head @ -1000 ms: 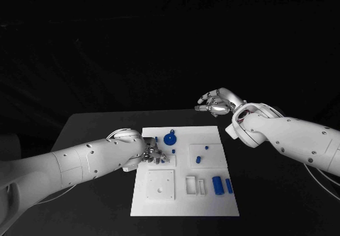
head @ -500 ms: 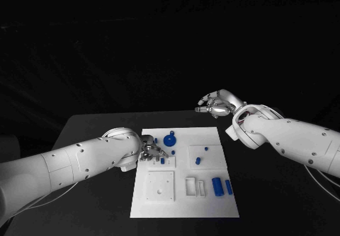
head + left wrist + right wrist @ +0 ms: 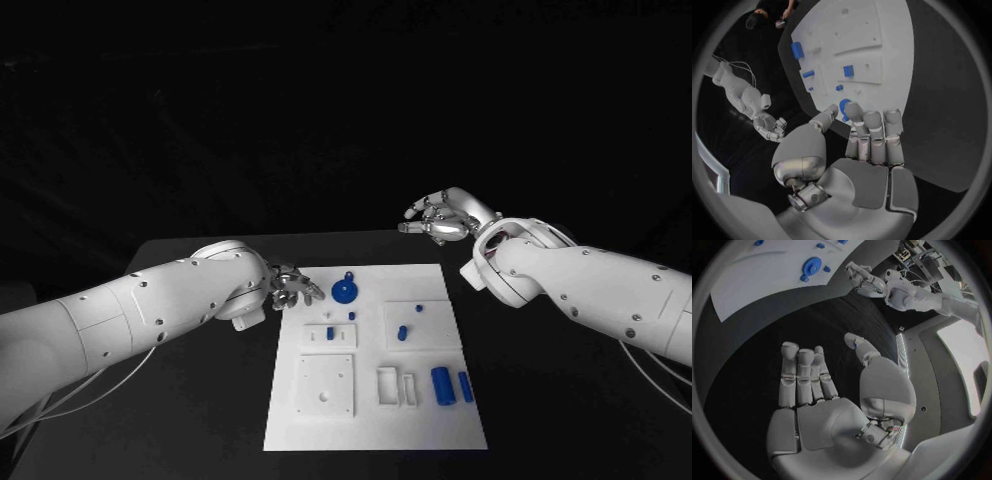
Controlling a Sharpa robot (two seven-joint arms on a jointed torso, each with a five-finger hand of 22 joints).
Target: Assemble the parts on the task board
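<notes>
White rectangular task board lies mid-surface, small blue parts on it. Left hand hovers over the board's far-left corner beside a round blue disc part, fingers loosely apart, holding nothing. Right hand beyond the board's far edge, fingers apart, empty.

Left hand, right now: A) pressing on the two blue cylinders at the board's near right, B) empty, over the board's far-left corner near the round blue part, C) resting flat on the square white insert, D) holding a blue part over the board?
B: the left hand hangs with fingers apart and nothing in them, over the task board's far-left corner, close to the round blue part.
</notes>
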